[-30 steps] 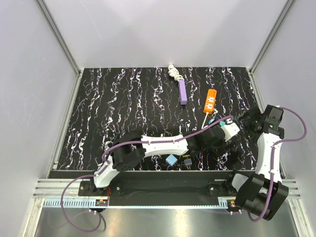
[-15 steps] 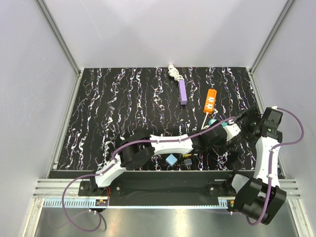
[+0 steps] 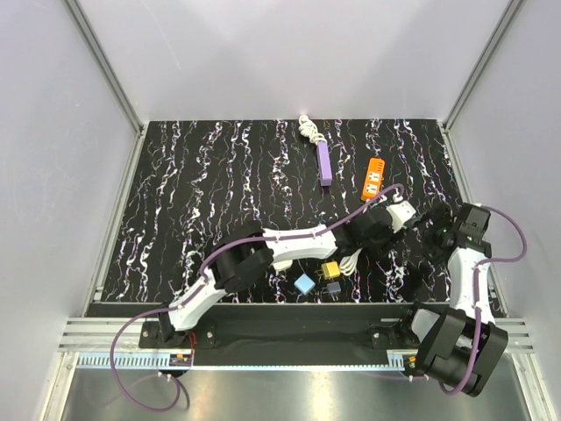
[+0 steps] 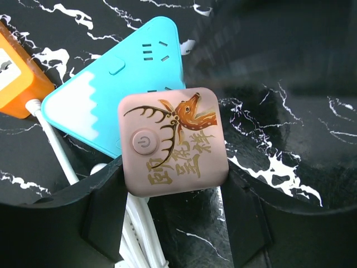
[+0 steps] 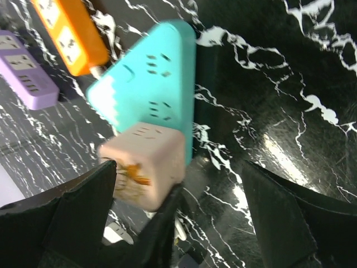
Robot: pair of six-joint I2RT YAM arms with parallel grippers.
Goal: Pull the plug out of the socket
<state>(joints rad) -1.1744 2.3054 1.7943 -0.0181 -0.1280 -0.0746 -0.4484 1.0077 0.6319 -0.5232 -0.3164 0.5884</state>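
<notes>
A pink cube plug (image 4: pixel 173 142) with a deer print sits against the face of a turquoise triangular socket (image 4: pixel 134 72). My left gripper (image 4: pixel 174 180) is shut on the cube's lower edge, one finger on each side. White cable (image 4: pixel 139 229) runs under the cube. In the right wrist view the cube (image 5: pixel 148 162) rests on the socket (image 5: pixel 156 84) at its near end. My right gripper (image 5: pixel 184 184) is open wide around that spot and holds nothing. In the top view both grippers meet at the right, left (image 3: pixel 386 230) and right (image 3: pixel 429 232), and hide the plug and socket.
An orange power strip (image 3: pixel 374 178) and a purple power strip (image 3: pixel 323 163) lie just behind the grippers. A blue cube (image 3: pixel 304 283), a yellow cube (image 3: pixel 331 269) and a dark cube (image 3: pixel 334 287) sit near the front edge. The right wall is close.
My left arm has reached further back. My right gripper has come in toward it. The turquoise socket, visible from above before, is now covered. The yellow cube now shows.
</notes>
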